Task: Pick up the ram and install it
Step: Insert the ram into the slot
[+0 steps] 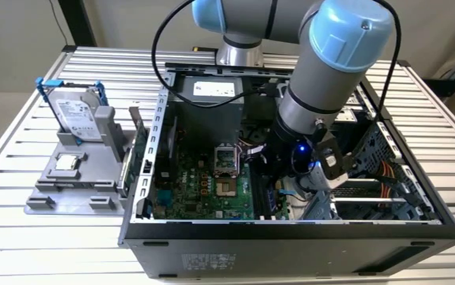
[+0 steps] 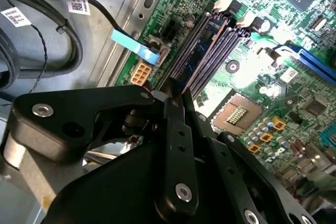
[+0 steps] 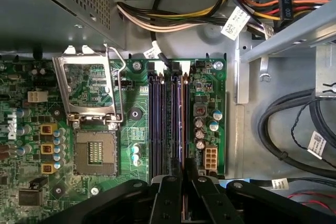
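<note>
The end effector (image 3: 184,174) is down inside the open computer case (image 1: 290,228), its fingers (image 2: 176,129) closed together on the ram (image 3: 183,129), a thin board seen edge-on. The ram stands in one of the memory slots (image 3: 157,124) on the green motherboard (image 1: 203,190), beside the open CPU socket (image 3: 95,153). A hard drive (image 1: 77,116) stands in a grey holder (image 1: 73,190) on the tabletop (image 1: 21,249).

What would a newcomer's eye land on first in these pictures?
The grey and light-blue robot arm plunging into the open black computer case, its black claw low over the dark memory slots on the green motherboard. Then, at the exterior view's left, the silver hard drive in a blue frame upright on a grey stand.
</note>
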`<state>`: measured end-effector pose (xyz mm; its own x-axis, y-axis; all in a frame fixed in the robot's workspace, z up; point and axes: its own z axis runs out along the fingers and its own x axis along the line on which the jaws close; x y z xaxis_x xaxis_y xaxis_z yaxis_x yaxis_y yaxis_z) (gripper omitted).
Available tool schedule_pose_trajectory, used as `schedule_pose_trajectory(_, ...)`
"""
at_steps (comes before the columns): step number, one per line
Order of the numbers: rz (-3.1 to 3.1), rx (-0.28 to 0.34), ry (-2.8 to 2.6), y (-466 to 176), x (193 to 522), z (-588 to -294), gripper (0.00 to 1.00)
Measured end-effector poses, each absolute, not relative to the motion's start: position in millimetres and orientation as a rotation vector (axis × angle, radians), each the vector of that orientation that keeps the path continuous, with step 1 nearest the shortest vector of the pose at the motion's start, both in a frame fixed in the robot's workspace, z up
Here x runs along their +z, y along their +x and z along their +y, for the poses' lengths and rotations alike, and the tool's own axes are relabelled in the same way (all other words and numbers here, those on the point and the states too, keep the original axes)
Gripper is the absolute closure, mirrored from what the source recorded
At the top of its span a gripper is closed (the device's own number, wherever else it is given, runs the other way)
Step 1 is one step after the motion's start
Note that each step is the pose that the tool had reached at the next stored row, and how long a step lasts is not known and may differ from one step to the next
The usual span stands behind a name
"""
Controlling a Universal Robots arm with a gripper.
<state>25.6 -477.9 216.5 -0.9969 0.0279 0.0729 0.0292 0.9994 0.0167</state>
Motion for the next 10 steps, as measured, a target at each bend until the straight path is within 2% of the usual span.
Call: schedule_pose_trajectory(10,-3.072,-0.027,-0.042,28.7,216.1,-478.0,1.0)
